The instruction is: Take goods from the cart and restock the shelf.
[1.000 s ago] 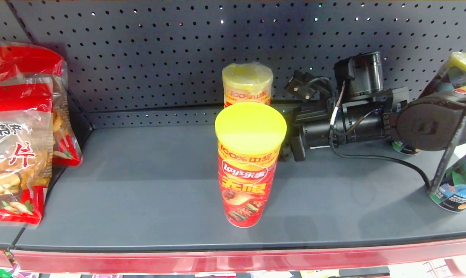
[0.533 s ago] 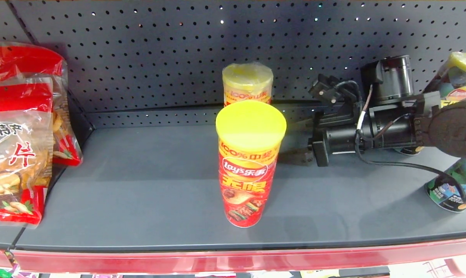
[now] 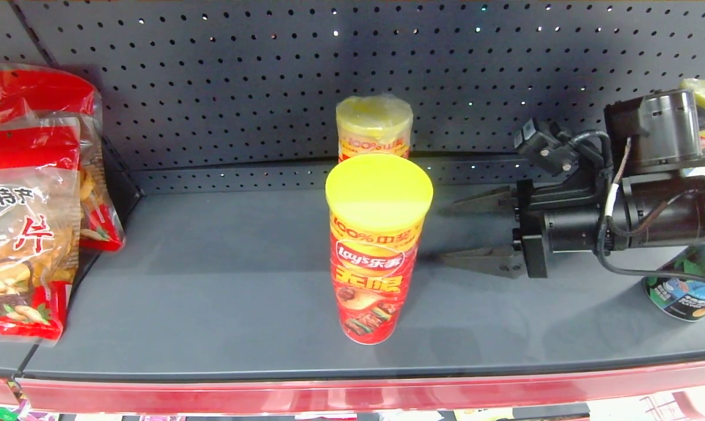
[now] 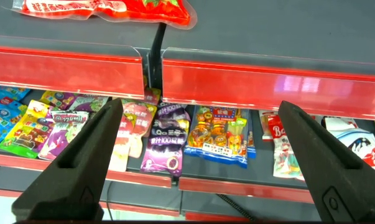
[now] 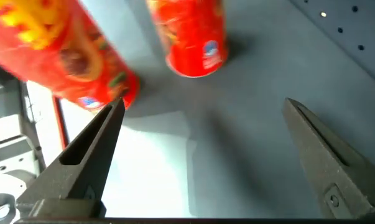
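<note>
A red chip can with a yellow lid [image 3: 378,245] stands upright near the front middle of the dark shelf [image 3: 224,304]. A second such can [image 3: 375,127] stands behind it by the pegboard. My right gripper [image 3: 466,231] hovers just right of the front can, open, nothing between its fingers. The right wrist view has both red cans [image 5: 81,59] [image 5: 190,34] beyond the open right gripper [image 5: 203,124]. My left gripper [image 4: 199,134] is open in front of lower shelves of snack packets [image 4: 215,134].
Red snack bags [image 3: 28,199] stand at the shelf's left end. Dark cans [image 3: 683,289] stand at the right end behind my right arm. A red price rail [image 3: 352,394] runs along the front edge. Bare shelf lies between the bags and the front can.
My right gripper has drawn back to the right, away from the front can, with its fingers spread. The can stays where it stood.
</note>
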Controlling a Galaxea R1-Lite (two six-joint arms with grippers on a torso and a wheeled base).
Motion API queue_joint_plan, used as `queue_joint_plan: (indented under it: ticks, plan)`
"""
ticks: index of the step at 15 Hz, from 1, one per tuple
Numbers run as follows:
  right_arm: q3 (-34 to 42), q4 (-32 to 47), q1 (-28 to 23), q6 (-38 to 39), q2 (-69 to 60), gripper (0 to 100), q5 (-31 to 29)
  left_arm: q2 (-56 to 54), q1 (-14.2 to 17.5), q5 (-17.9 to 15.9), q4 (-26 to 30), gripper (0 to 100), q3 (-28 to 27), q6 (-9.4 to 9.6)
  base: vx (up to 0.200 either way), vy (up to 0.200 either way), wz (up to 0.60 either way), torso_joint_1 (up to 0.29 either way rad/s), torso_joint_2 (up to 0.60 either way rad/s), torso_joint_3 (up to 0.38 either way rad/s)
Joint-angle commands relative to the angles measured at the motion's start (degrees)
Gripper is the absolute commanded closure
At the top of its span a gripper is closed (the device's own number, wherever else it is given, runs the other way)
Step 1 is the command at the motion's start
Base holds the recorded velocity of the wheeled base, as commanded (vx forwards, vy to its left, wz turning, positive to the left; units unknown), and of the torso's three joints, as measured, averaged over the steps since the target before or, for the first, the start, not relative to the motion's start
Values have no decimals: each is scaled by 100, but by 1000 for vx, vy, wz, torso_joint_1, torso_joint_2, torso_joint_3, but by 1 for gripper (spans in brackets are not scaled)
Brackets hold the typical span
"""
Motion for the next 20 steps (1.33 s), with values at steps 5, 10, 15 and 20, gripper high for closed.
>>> queue_joint_plan:
  ticks: [5,10,15,20]
  plan:
    - [134,18,390,14,-345,0,-22,9,2,1,-1,0,3,-4,0,0,0,0,0,0]
    - [151,18,724,41,-354,0,-57,9,2,1,-1,0,3,-4,0,0,0,0,0,0]
    - [221,26,1032,49,-389,0,-66,9,2,1,-1,0,-6,-4,0,0,0,0,0,0]
    - [177,18,1155,41,-222,0,-268,9,2,1,-1,0,-6,-4,0,0,0,0,0,0]
